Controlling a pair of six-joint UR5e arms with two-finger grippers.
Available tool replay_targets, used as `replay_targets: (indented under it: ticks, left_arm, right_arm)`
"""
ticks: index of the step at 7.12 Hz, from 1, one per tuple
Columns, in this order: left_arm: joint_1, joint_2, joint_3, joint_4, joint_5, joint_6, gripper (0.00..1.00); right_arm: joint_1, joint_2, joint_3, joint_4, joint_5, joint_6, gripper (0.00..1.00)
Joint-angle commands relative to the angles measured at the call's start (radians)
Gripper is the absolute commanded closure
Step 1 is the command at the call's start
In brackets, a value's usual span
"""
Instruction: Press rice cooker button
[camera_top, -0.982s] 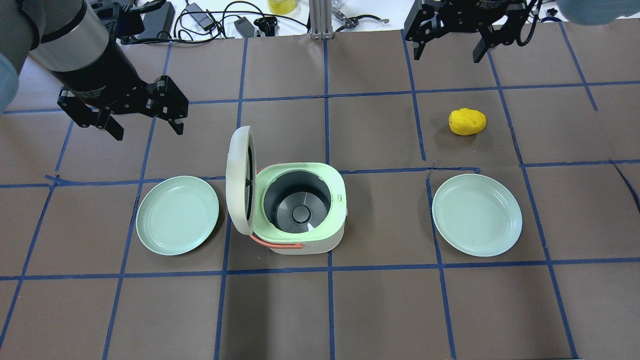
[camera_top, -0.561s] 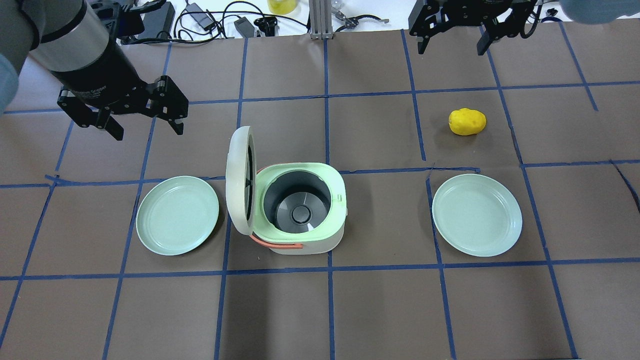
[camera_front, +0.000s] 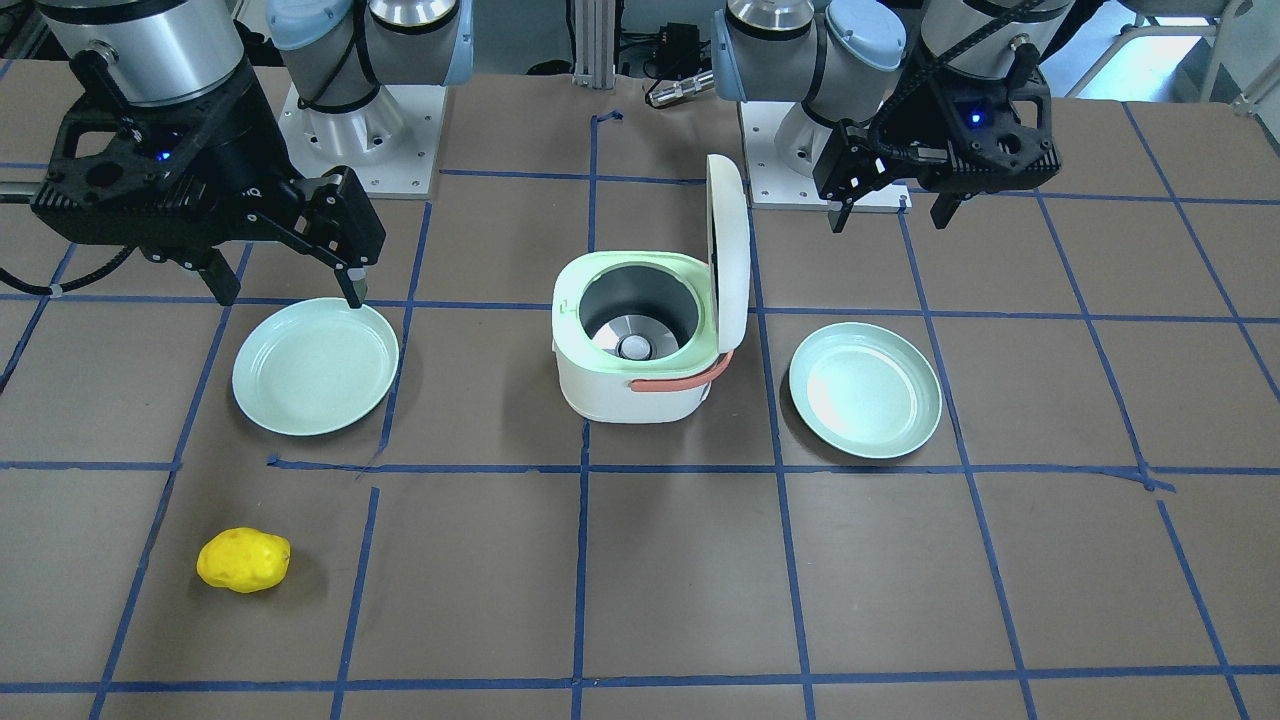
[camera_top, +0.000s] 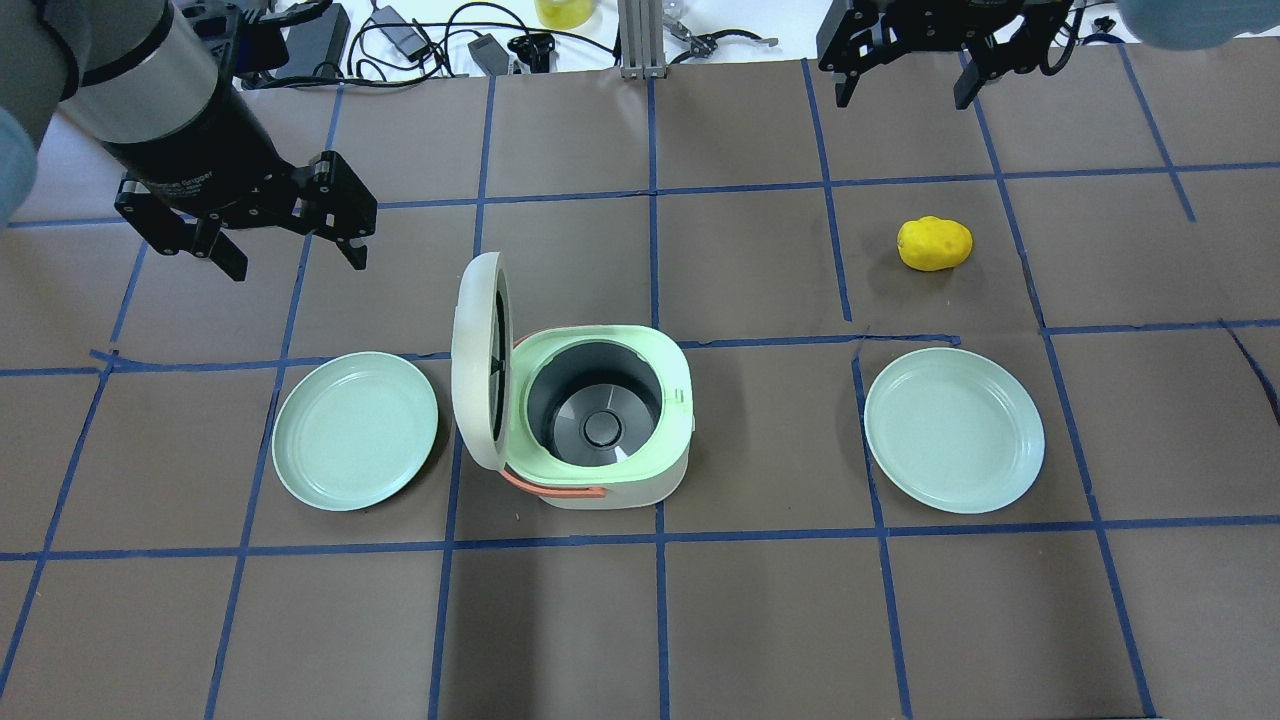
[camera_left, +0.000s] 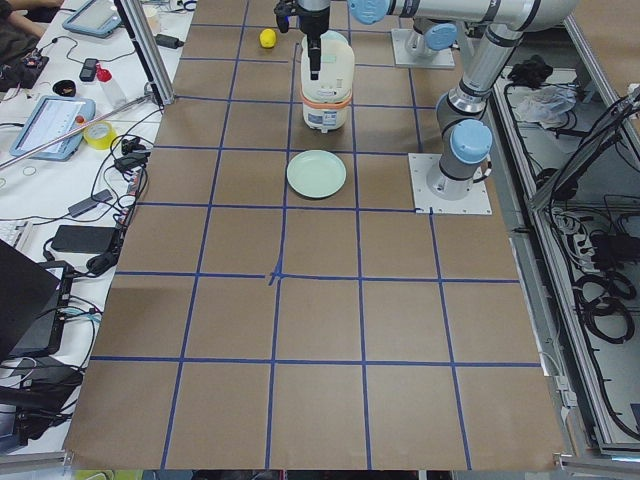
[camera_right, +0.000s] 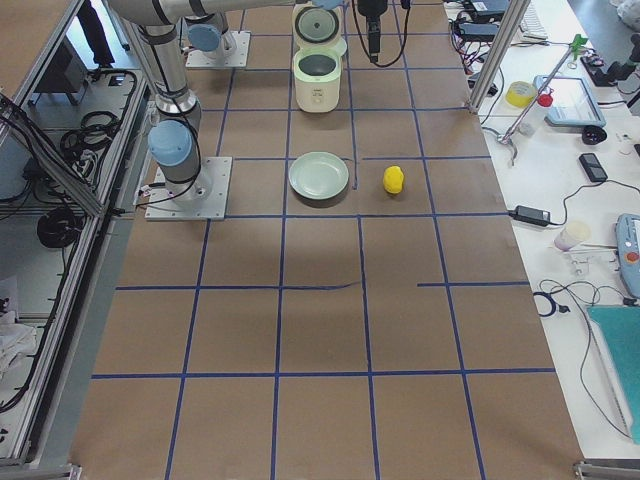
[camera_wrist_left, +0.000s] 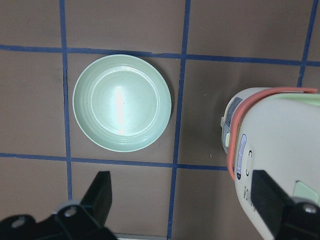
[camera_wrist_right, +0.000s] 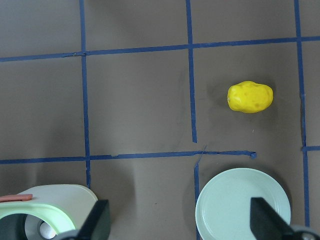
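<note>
**Right gripper (camera_top: 902, 98) drawn farther from the rice cooker (camera_top: 600, 420)**

Since 1 second ago my right gripper has slipped toward the top edge of the overhead view, farther from the rice cooker in that view. It sits where it did 0.6 seconds ago. My left gripper (camera_top: 297, 265) has not shifted, nor has anything on the table (camera_top: 760, 620).

Both pairs of my jaws stand wide apart and hold nothing. Each gripper hangs clear above the table, the left off the cooker's lid side and the right well off its opposite side. Neither touches the cooker.

The cooker stands upright on the table between 2 pale green plates. Its white lid (camera_top: 478, 360) is swung up on edge on my left side of the body, so the green rim and grey inner pot lie open to the overhead camera. The coral handle (camera_top: 560, 487) lies folded against the cooker's wall on the lid side.

The left plate (camera_top: 355, 430) sits just beside the lid, while the right plate (camera_top: 954, 430) sits well apart from the cooker. 1 lumpy yellow object (camera_top: 934, 243) lies beyond the right plate, farther from the cooker.
</note>
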Motion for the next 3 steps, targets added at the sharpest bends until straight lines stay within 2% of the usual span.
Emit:
replay_targets:
  ticks: [1, 3]
  left_arm:
    - [0.0, 0.0, 0.0, 0.0, 0.0, 0.001, 0.0]
    - [0.0, 0.0, 0.0, 0.0, 0.0, 0.0, 0.0]
  right_arm:
    - [0.0, -0.015, 0.001, 0.012, -0.027, -0.013, 0.0]
    - [0.0, -0.017, 0.004, 0.012, -0.026, -0.011, 0.0]
